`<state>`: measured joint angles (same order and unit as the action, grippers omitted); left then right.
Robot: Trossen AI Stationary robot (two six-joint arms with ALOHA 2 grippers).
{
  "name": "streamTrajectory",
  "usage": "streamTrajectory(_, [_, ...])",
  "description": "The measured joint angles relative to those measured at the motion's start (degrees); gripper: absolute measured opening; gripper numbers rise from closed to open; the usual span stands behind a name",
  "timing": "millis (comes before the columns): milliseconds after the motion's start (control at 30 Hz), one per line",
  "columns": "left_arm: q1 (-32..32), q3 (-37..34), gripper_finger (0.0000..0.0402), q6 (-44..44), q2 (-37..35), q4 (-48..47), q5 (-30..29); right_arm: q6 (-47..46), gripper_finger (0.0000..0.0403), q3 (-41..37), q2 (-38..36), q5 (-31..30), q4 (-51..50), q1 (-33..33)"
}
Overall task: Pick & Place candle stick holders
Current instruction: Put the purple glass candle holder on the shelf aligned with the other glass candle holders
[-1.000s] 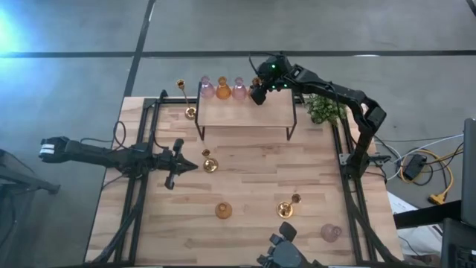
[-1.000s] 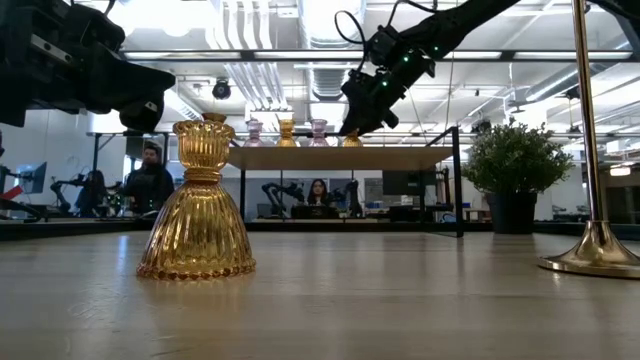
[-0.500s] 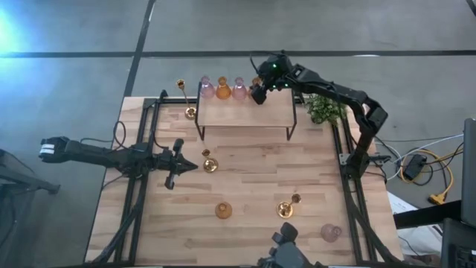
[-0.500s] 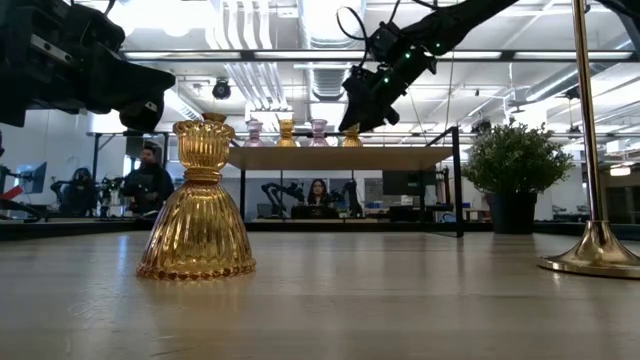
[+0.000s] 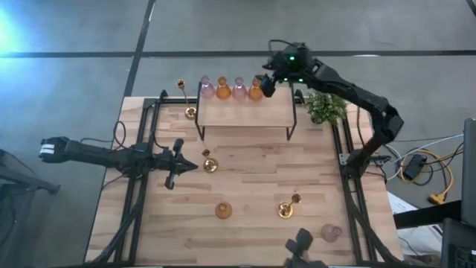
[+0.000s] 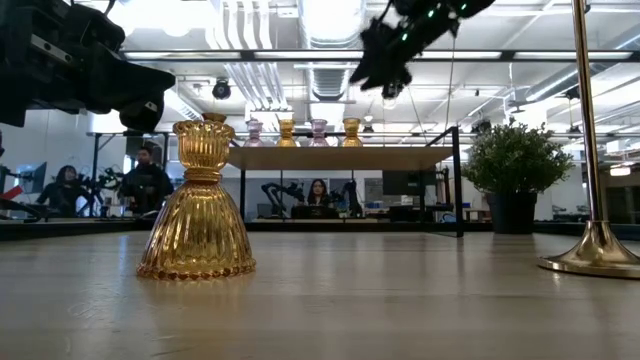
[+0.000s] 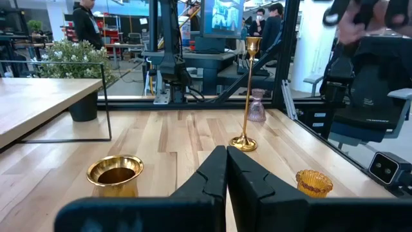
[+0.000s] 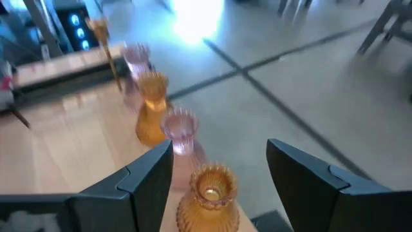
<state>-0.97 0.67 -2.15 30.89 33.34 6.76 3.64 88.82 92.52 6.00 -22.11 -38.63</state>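
Four glass candle stick holders stand in a row along the far edge of a raised wooden shelf (image 5: 245, 112): pink (image 5: 207, 89), amber (image 5: 223, 89), pink (image 5: 239, 89) and amber (image 5: 256, 91). My right gripper (image 5: 266, 82) hangs open above and just right of the last amber one (image 8: 207, 196), touching nothing. On the table stand three gold candlesticks (image 5: 190, 112), (image 5: 210, 165), (image 5: 285, 210), an amber holder (image 5: 223, 211) and a pink holder (image 5: 330, 233). My left gripper (image 5: 178, 160) is shut and level over the table's left half.
A green potted plant (image 5: 326, 108) stands right of the shelf, close under my right arm. The shelf rests on thin black legs (image 5: 291, 128). In the low view the near amber holder (image 6: 200, 205) and a gold candlestick (image 6: 590, 150) stand close to the camera. People sit in the room beyond.
My right gripper has risen from the amber holder at the right end of the shelf row and drawn a little toward the table's right. That holder, hidden under the gripper before, now stands upright and uncovered on the shelf.
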Motion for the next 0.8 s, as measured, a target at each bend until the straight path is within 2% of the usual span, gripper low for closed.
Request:
streamTrajectory(267, [0.0,0.0,0.0014,0.0,0.0,0.0,0.0,3.2,0.0228,0.0,-11.8,-0.6,4.1,0.0])
streamTrajectory(433, [0.0,0.0,0.0014,0.0,0.0,0.0,0.0,-0.7,0.0204,0.0,-18.3,-0.4,20.8,-0.1])
streamTrajectory(533, [0.0,0.0,0.0014,0.0,0.0,0.0,0.0,-3.5,0.0181,0.1,-20.5,6.6,36.1,-0.1])
streamTrajectory(667, [0.0,0.0,0.0014,0.0,0.0,0.0,0.0,-11.0,0.0140,0.2,-20.5,22.9,54.4,1.0])
streamTrajectory(733, [0.0,0.0,0.0014,0.0,0.0,0.0,0.0,-13.0,0.0116,0.2,-20.1,29.4,57.7,2.9])
streamTrajectory(800, [0.0,0.0,0.0014,0.0,0.0,0.0,0.0,-12.9,0.0093,0.2,-19.5,32.8,55.0,5.9])
